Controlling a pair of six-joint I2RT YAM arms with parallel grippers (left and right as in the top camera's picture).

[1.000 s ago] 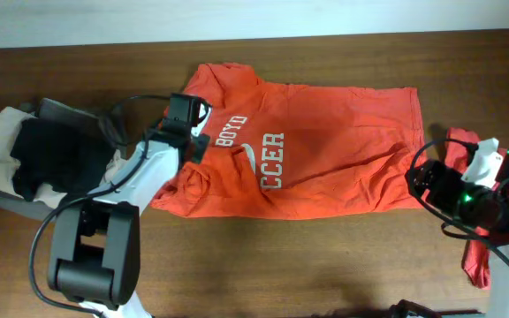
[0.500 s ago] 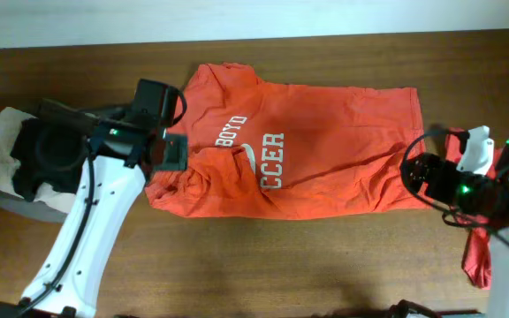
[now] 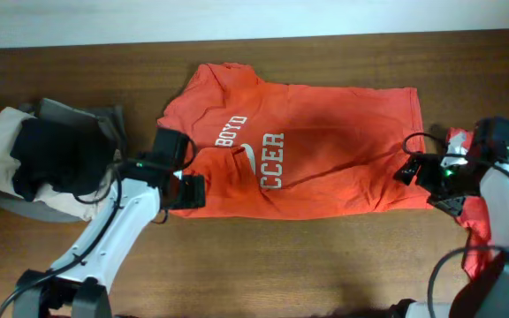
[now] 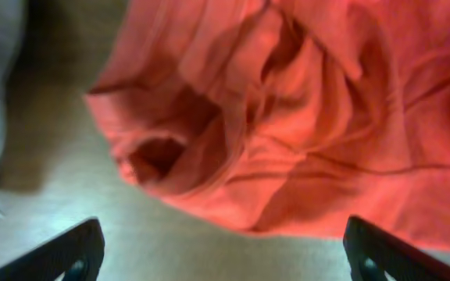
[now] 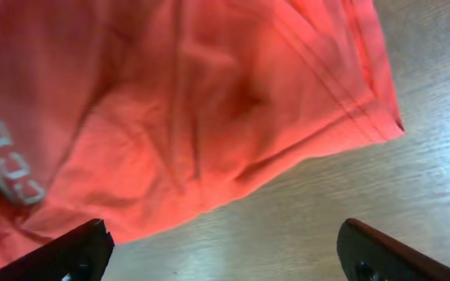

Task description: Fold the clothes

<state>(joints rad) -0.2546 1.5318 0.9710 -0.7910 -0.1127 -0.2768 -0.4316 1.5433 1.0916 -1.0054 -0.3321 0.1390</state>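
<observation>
The clothes are a large orange-red T-shirt (image 3: 325, 150) with white letters, lying flat across the table, and a smaller red garment (image 3: 476, 252) at the right edge, partly under my right arm. My left gripper (image 3: 186, 190) hovers open at the shirt's lower-left corner, just short of the bunched sleeve (image 4: 209, 133). In the left wrist view this gripper (image 4: 225, 261) has only bare table between its fingers. My right gripper (image 3: 416, 170) is open at the shirt's lower-right corner (image 5: 393, 125). In the right wrist view that gripper (image 5: 233, 257) also holds nothing and stands over wood beside the hem.
A pile of beige, black and grey cloth (image 3: 47, 159) lies at the left end of the table. Bare wooden table (image 3: 307, 265) runs along the front, and a pale wall edge (image 3: 254, 18) borders the far side.
My left arm has swung from the shirt's shoulder down to its lower-left corner, and its jaws have opened wide. My right arm has turned and shifted slightly toward the hem.
</observation>
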